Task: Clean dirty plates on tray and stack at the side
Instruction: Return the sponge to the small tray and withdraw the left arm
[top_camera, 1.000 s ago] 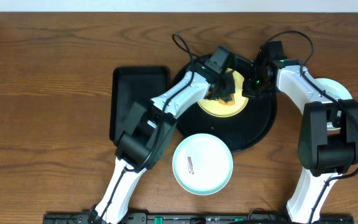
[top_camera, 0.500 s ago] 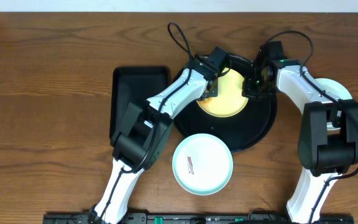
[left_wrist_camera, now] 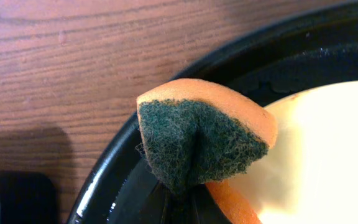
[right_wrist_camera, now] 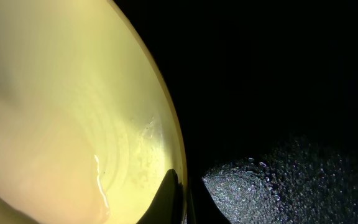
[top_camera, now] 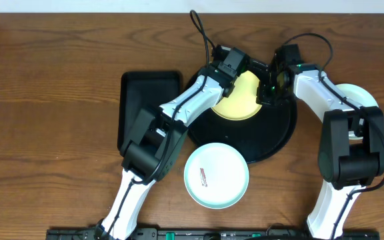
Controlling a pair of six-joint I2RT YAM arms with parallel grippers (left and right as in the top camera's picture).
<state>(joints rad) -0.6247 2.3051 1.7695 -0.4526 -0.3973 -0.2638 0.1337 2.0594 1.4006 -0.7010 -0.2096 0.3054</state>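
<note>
The pale yellow plate [top_camera: 241, 103] lies in the round black tray [top_camera: 272, 137], towards its far side. My right gripper [top_camera: 267, 93] is shut on the plate's right rim; in the right wrist view its fingers [right_wrist_camera: 171, 190] pinch the yellow plate's edge [right_wrist_camera: 73, 118]. My left gripper [top_camera: 231, 72] is shut on an orange sponge with a dark green scouring face [left_wrist_camera: 197, 140] and holds it over the tray's far-left rim [left_wrist_camera: 101, 183], beside the yellow plate [left_wrist_camera: 328, 155]. A light blue plate [top_camera: 217, 175] with a small red smear lies on the table in front of the tray.
A smaller rectangular black tray [top_camera: 145, 107] lies left of the round tray. A whitish plate [top_camera: 364, 95] lies on the table at the right, partly under my right arm. Both arms cross over the tray.
My left gripper has moved the sponge from the middle of the yellow plate to its far-left edge by the tray rim. The right gripper still holds the plate's rim.
</note>
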